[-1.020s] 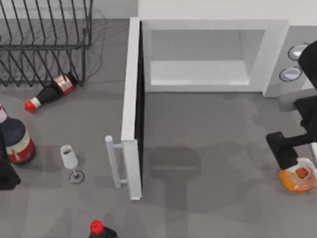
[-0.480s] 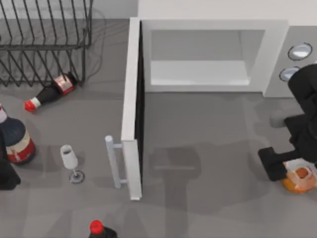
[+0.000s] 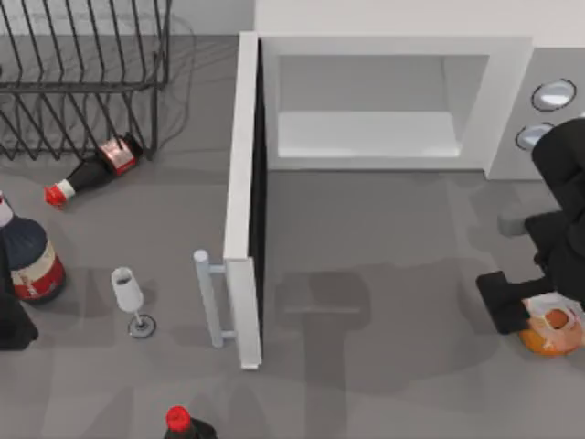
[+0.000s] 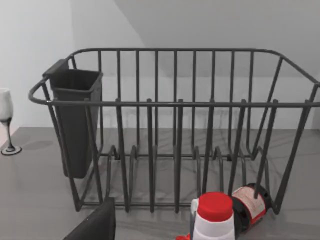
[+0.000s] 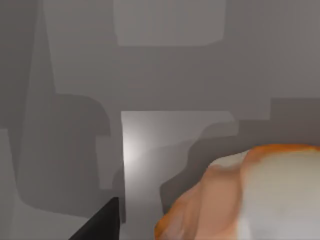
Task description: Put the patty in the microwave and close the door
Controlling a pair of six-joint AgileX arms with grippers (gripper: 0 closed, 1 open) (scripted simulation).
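Top view puts the right gripper [image 3: 539, 315] low at the table's right edge, directly over the patty [image 3: 551, 331], which lies on the table [image 3: 393, 302] in front of the microwave [image 3: 393, 91] and off to the right of its cavity. One dark finger [image 3: 502, 302] stands just left of the orange-brown lump; the other is hidden under the arm, so I cannot tell whether the gripper is pinching the patty or merely spread around it. The patty is roundish with no clear long axis; its whitish patch faces up. From the right wrist view the patty [image 5: 250, 195] looms close, orange-rimmed and pale on top, with a dark fingertip [image 5: 100, 222] beside it. The door [image 3: 245, 192] stands swung wide open, its long edge running from the cavity's left side toward the front of the table, dark inner face to the right and the handle [image 3: 206, 297] on its left. My left arm sits parked at the table's left edge, its wrist camera looking at the wire rack [image 4: 175, 125].
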